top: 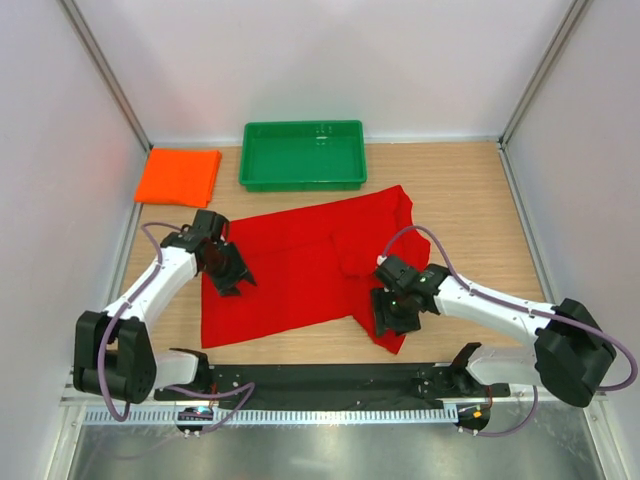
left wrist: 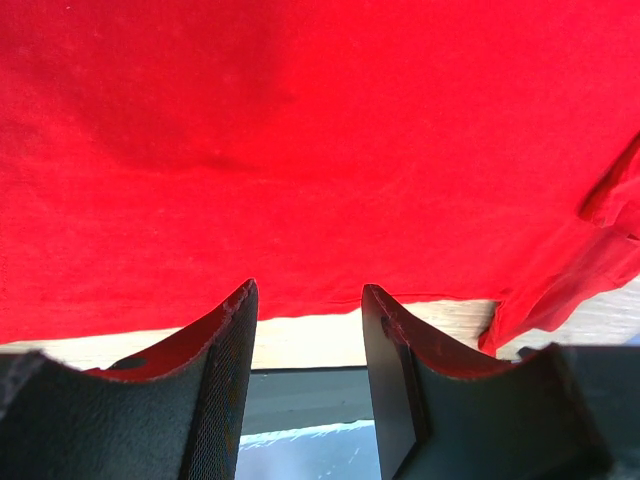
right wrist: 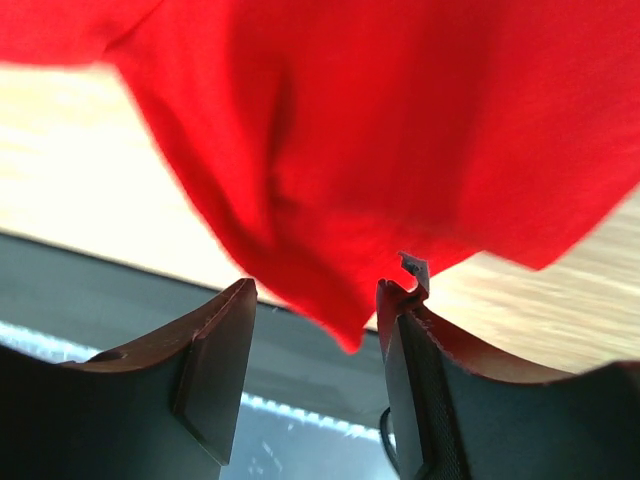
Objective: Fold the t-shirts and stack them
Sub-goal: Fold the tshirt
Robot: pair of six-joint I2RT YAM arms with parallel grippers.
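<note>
The red t-shirt (top: 300, 270) is lying spread in the middle of the tabletop (top: 470, 200). Your right gripper (top: 388, 318) is hovering half open around its near right corner, gripping nothing yet. Your left gripper (top: 232, 282) is hovering half open, empty, at its left edge.

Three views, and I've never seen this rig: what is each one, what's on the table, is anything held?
Two robot arms sit at the table. The wide view looks down from above and behind them; the other two are wrist cameras looking past each arm's fingers. A red t-shirt lies spread out, a folded orange t-shirt far left, a green tray behind. The left gripper is open at the red shirt's edge. The right gripper is open around its near corner; nothing is pinched.
</note>
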